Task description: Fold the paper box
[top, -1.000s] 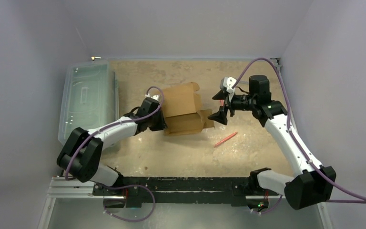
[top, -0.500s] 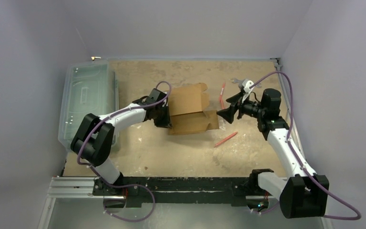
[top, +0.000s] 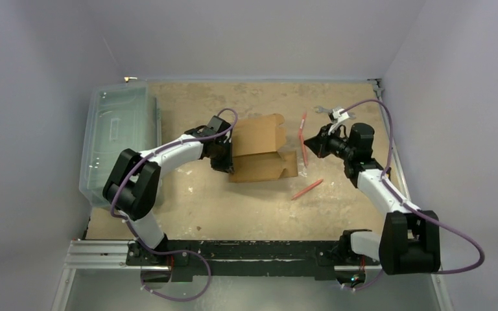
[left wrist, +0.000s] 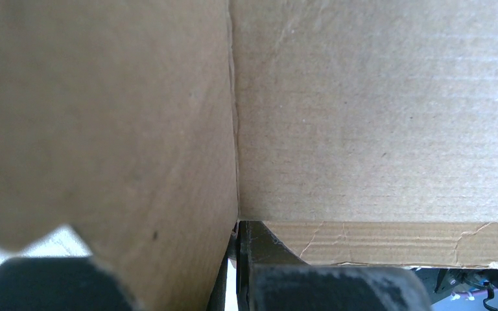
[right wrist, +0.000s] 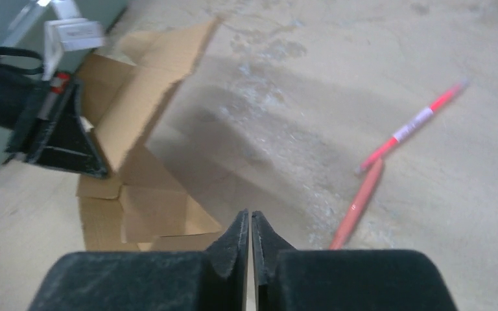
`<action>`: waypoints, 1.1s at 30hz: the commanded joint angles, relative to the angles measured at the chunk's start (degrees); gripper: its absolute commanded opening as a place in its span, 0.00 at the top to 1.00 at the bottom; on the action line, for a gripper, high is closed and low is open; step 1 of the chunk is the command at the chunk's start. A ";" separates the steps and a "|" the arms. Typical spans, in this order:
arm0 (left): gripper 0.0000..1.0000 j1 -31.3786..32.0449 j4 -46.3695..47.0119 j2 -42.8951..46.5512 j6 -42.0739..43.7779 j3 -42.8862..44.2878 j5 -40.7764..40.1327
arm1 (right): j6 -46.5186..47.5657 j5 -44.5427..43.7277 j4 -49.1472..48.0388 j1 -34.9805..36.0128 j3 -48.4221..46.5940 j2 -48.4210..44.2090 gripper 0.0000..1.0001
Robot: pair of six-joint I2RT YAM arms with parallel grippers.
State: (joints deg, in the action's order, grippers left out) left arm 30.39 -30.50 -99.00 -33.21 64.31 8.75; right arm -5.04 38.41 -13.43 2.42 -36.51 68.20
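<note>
The paper box (top: 262, 150) is brown corrugated cardboard, partly folded, lying mid-table with a flap raised at its far side. My left gripper (top: 224, 157) is at the box's left wall and shut on that cardboard panel. In the left wrist view cardboard (left wrist: 376, 116) fills nearly everything, and the gripper (left wrist: 233, 259) has only a sliver between its jaws. My right gripper (top: 310, 142) hovers just right of the box, shut and empty, clear of the cardboard. In the right wrist view its gripper (right wrist: 251, 227) has its tips pressed together, with the box (right wrist: 142, 136) ahead to the left.
A large clear plastic bin (top: 120, 136) stands along the left edge. Three red pens (top: 307, 188) (top: 303, 128) lie right of the box, two also seen as pens (right wrist: 360, 204) (right wrist: 415, 123) from the right wrist. A small metal tool (top: 320, 109) lies at the back right.
My right gripper has gone from open to shut and drawn back to the right, off the box. My left gripper has carried the box slightly to the right.
</note>
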 commanded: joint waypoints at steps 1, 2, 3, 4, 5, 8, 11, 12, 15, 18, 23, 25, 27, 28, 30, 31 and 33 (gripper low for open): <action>1.00 -0.17 -3.50 -1.79 2.81 -0.15 -4.04 | -0.81 -5.98 -0.29 -0.74 -0.76 2.81 0.97; 1.00 -0.17 -3.35 -1.88 2.80 -0.15 -3.87 | -0.66 -5.02 0.02 -0.74 -0.72 3.38 0.97; 1.00 -0.16 -3.17 -1.93 2.74 -0.25 -3.65 | -0.53 -3.89 0.45 -0.75 -0.82 4.07 0.97; 1.00 -0.18 -3.07 -2.06 2.78 -0.32 -3.58 | -0.54 -2.95 0.77 -0.75 -0.94 4.72 0.97; 1.00 -0.22 -3.02 -2.14 2.74 -0.33 -3.49 | -0.39 -2.19 1.25 -0.75 -1.05 5.35 0.98; 1.00 -0.18 -2.56 -2.16 2.63 -0.45 -3.29 | 0.56 -0.09 5.28 -0.74 -2.36 7.31 1.00; 1.00 -0.20 -2.23 -2.35 2.56 -0.50 -2.92 | 0.66 4.48 11.26 -0.62 -5.86 10.83 1.00; 1.00 -0.25 -2.21 -2.42 2.54 -0.49 -2.81 | 1.10 4.64 11.69 -0.30 -5.92 11.00 1.00; 1.00 -0.17 -2.07 -2.43 2.54 -0.62 -2.69 | 2.16 5.42 10.88 0.71 -5.20 9.37 1.00; 1.00 -0.17 -1.85 -2.50 2.47 -0.85 -2.78 | 3.49 6.15 11.83 2.59 -5.07 8.10 1.00; 1.00 -0.25 -1.67 -2.81 2.58 -0.86 -2.86 | 5.52 5.76 13.25 5.14 -4.58 4.20 1.00; 1.00 -0.25 -1.55 -3.02 2.58 -0.79 -2.78 | 7.34 5.39 14.83 6.47 -3.73 1.94 1.00; 1.00 -0.25 -1.49 -3.36 2.54 -0.69 -2.73 | 7.75 5.49 14.43 7.34 -2.65 -0.37 1.00; 1.00 -0.28 -1.39 -3.53 2.57 -0.58 -2.63 | 7.88 5.68 14.13 7.52 -2.11 -1.30 1.00; 1.00 -0.25 -1.15 -3.73 2.47 -0.55 -2.29 | 8.11 5.84 13.76 7.77 -1.82 -2.49 1.00; 1.00 -0.25 -1.07 -3.82 2.40 -0.48 -2.13 | 8.11 6.23 13.75 7.76 -1.81 -2.54 1.00; 1.00 -0.25 -1.04 -3.92 2.29 -0.51 -1.72 | 8.15 6.66 13.61 8.13 -1.85 -2.20 1.00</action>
State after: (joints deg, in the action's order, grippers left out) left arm 30.28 -29.50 -99.96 -33.21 64.60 9.21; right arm 1.54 43.42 0.47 10.11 -38.96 66.30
